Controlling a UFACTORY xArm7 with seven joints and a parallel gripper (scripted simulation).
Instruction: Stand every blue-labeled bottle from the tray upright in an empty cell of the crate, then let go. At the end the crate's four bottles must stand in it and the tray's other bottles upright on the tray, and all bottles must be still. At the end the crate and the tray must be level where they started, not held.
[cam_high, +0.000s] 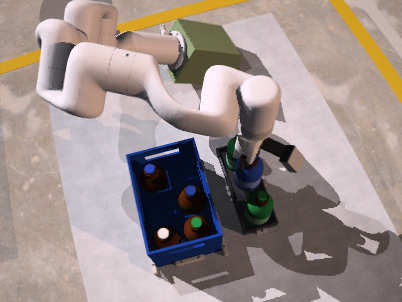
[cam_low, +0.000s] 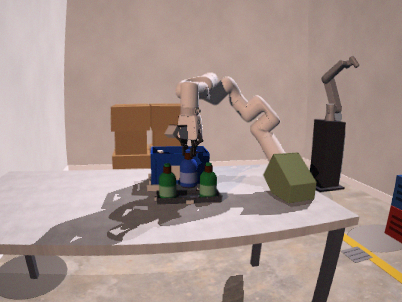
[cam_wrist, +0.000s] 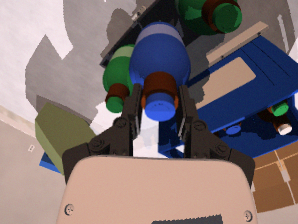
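top view: my gripper (cam_high: 248, 162) (cam_low: 188, 150) (cam_wrist: 159, 95) was narrowed onto the neck of the blue bottle (cam_high: 250, 176) (cam_low: 188, 172) (cam_wrist: 160, 57), one finger on either side just below its blue cap, and i had it held. the bottle was upright over the middle of the dark tray (cam_high: 229, 185) (cam_low: 165, 199) (cam_wrist: 150, 17), its base showing higher in the exterior view than those of its neighbours, so i seemed to have it raised a little. seen from above, one green bottle (cam_high: 232, 152) (cam_low: 208, 182) (cam_wrist: 118, 75) stood at my bottle's eleven o'clock and the other green bottle (cam_high: 259, 209) (cam_low: 167, 183) (cam_wrist: 202, 15) at its five o'clock, both upright on the tray

the blue crate (cam_high: 212, 205) (cam_low: 160, 167) (cam_wrist: 220, 112) sat at my eight o'clock in that same view, near the tray. four brown bottles stood in it: a blue-capped one (cam_high: 151, 175) at the crate's eleven o'clock, another blue-capped one (cam_high: 190, 197) toward three, a green-capped one (cam_high: 196, 227) near five and a white-capped one (cam_high: 164, 236) near half past six. at my eleven o'clock, farther off, was an olive-green block (cam_high: 205, 52) (cam_low: 290, 177) (cam_wrist: 62, 132)
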